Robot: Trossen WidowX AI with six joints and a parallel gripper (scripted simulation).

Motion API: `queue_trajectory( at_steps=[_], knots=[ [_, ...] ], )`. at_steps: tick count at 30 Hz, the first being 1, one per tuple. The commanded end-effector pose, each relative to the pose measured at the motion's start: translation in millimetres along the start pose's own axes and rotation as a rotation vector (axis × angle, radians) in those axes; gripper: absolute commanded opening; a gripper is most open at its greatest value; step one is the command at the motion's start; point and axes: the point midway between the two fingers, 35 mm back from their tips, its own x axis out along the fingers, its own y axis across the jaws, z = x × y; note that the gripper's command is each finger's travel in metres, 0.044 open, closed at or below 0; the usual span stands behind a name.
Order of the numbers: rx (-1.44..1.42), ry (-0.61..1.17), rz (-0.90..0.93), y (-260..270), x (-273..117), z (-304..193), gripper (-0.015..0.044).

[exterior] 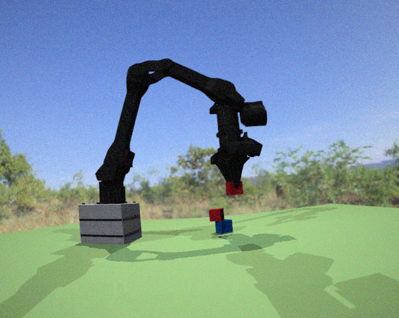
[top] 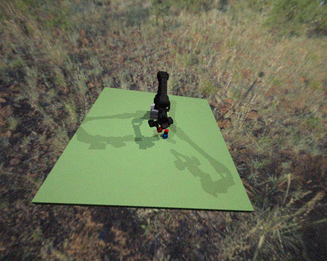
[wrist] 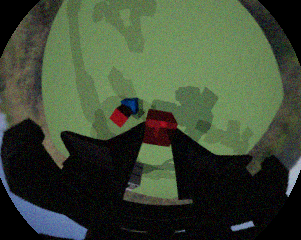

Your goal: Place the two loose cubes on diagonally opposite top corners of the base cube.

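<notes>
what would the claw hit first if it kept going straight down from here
Probably the green mat, or the edge of the blue base cube. The claw, shut on a red cube, hangs slightly right of the stack; depth is unclear.
</notes>
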Motion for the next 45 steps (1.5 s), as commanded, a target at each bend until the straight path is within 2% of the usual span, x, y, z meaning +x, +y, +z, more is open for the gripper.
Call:
queue_trajectory(
  at_steps=[1, 20, 27, 37, 45],
  knots=[
    [0.114, 0.004, -0.003, 11.6, 2.2, 0.4, 0.0105],
    [0.596, 0.005, 0.0, 59.1, 6.2, 3.5, 0.0105],
    [0.6, 0.005, 0.0, 59.5, 8.2, 3.5, 0.0105],
    [0.608, 0.005, 0.0, 59.1, 36.4, 1.5, 0.0105],
    [0.608, 0.005, 0.0, 59.0, 36.9, 1.5, 0.0105]
  ],
)
